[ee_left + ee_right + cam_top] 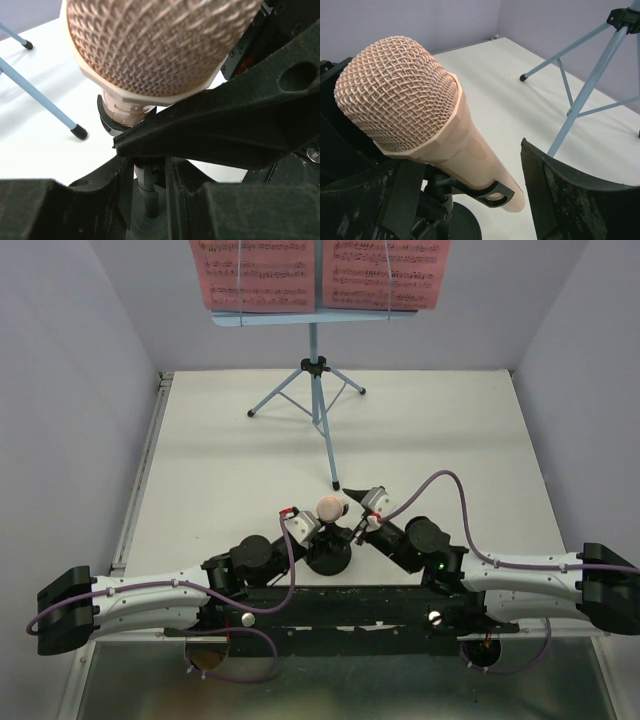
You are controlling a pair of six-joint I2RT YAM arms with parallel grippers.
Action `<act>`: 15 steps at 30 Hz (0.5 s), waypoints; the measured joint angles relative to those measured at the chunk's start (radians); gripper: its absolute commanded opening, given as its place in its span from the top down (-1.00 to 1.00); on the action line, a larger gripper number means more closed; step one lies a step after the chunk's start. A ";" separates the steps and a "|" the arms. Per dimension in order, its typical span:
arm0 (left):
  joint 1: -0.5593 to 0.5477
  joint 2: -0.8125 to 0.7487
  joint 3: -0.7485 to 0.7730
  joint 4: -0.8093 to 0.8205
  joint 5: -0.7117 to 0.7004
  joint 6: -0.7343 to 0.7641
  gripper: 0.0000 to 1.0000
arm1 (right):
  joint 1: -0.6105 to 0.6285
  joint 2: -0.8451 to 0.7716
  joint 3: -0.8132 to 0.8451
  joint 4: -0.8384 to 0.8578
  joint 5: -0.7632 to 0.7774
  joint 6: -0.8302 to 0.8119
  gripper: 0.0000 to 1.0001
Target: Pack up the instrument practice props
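My left gripper (148,176) clamped on black mic stand (462,225) stem; right gripper (476,196) jaws apart, flanking beige-pink toy microphone (402,97).

The music stand (316,370) is standing far back on the tabletop (220,460), the left page (255,272) and right page (385,272) resting side by side on it. Nearer, the microphone (328,508) is sitting in the mic stand (329,558), between the left gripper (312,532) and right gripper (352,528).

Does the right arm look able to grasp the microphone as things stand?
Probably yes: the right pincer stands open astride the microphone, with nothing between; the left pincer grips the mic stand below, clear of the body.
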 measured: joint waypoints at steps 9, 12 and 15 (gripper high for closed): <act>0.000 -0.010 0.000 -0.010 0.001 -0.003 1.00 | -0.010 0.026 0.045 -0.034 0.045 -0.032 0.99; -0.001 -0.014 0.000 -0.016 0.004 -0.005 1.00 | -0.012 0.029 0.048 -0.035 0.060 -0.019 0.99; -0.001 -0.016 0.000 -0.018 0.006 -0.006 1.00 | -0.011 0.029 0.048 -0.035 0.062 -0.012 0.99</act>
